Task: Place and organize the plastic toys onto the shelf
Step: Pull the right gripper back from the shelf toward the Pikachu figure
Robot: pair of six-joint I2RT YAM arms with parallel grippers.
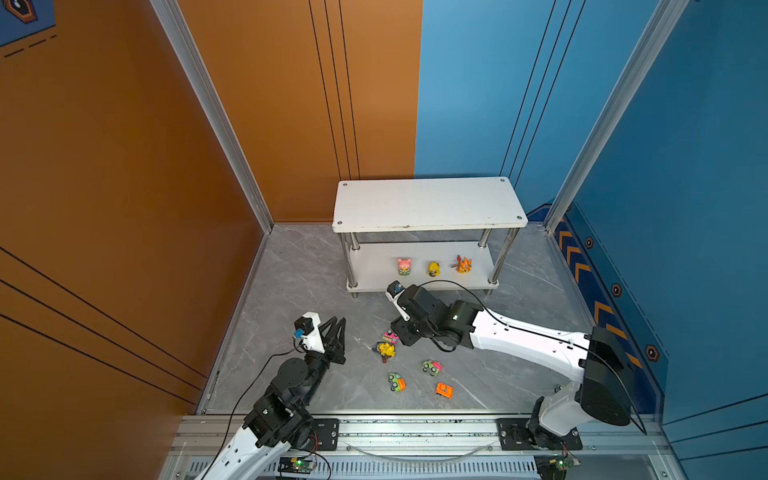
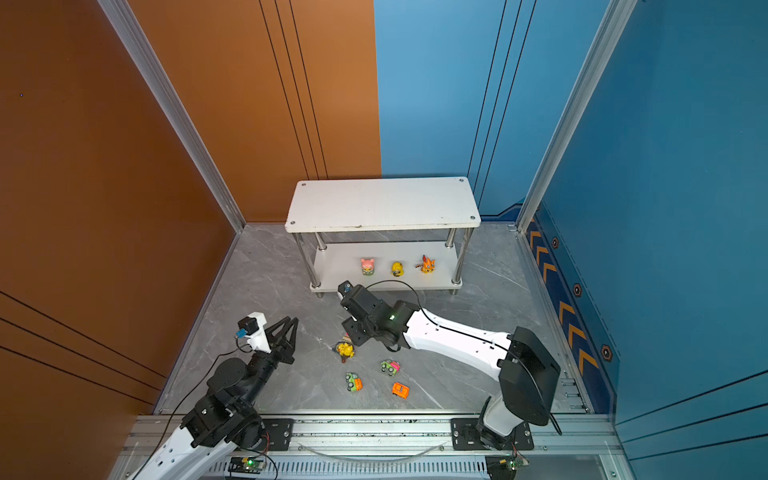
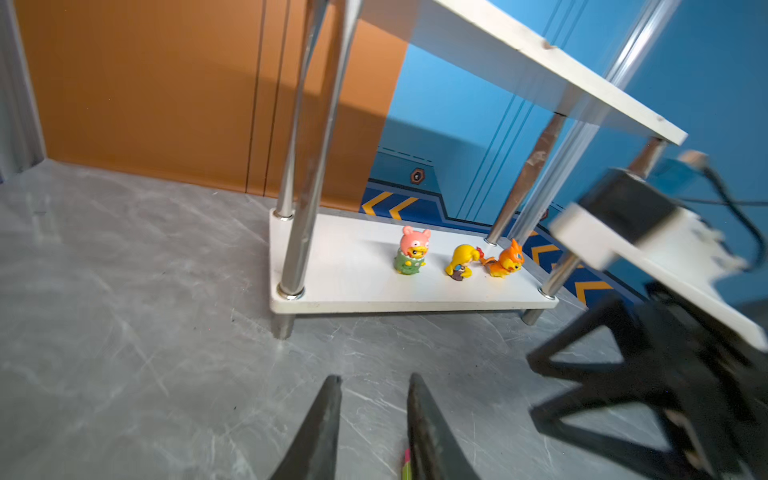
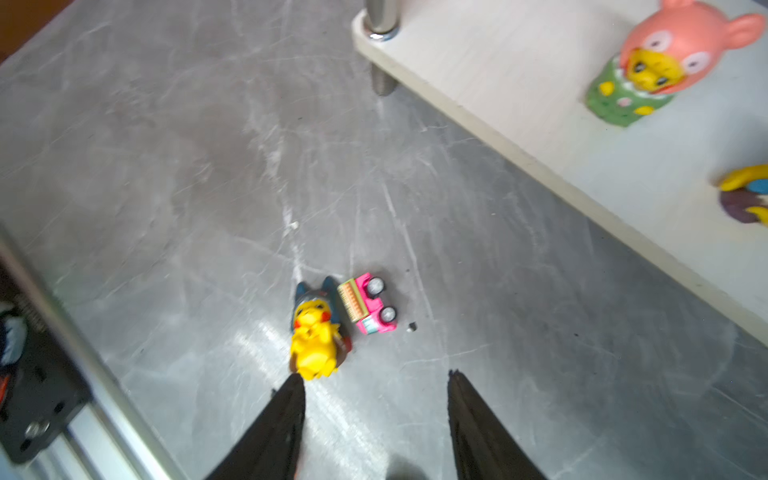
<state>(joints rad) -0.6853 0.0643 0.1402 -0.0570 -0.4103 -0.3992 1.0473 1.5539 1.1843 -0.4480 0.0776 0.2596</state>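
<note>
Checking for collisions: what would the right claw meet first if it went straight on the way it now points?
Probably the pink car, lying beside the yellow figurine on the grey surface just ahead of the right claw; depth is unclear.

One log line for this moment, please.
shelf: three figurines, lower tier | floor: four cars, lying figurine | right gripper: open | left gripper: unclear

The shelf [image 1: 428, 203] top board lies bare; its lower board is free at frame left, three figurines [image 1: 433, 268] crowding the right; chrome legs [image 1: 348, 262] bound the front opening.
</note>
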